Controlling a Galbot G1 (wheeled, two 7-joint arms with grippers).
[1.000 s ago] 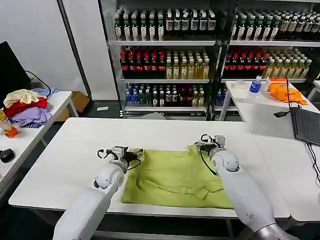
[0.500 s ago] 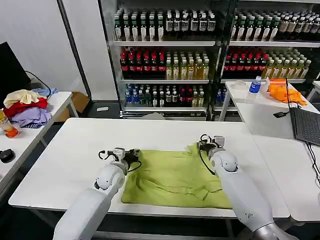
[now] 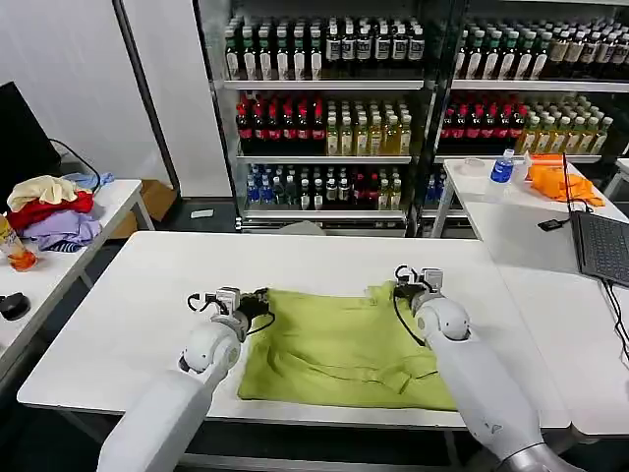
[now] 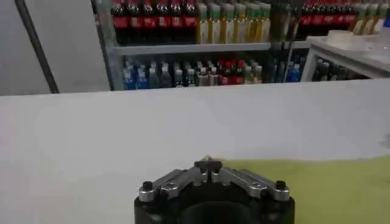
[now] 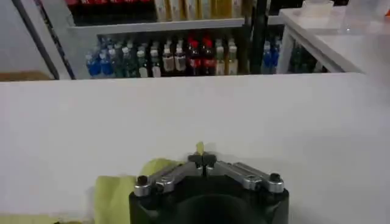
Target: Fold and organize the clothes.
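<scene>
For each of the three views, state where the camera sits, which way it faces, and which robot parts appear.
Head view: mounted high, looking forward and down at the white table, lime green soft T-shirt, both arms.
Left wrist view: behind the left tool, shut on the shirt edge, facing the drink shelves.
Right wrist view: behind the right tool, shut on fabric, facing likewise.
Shared: shirt, table, shelves.
</scene>
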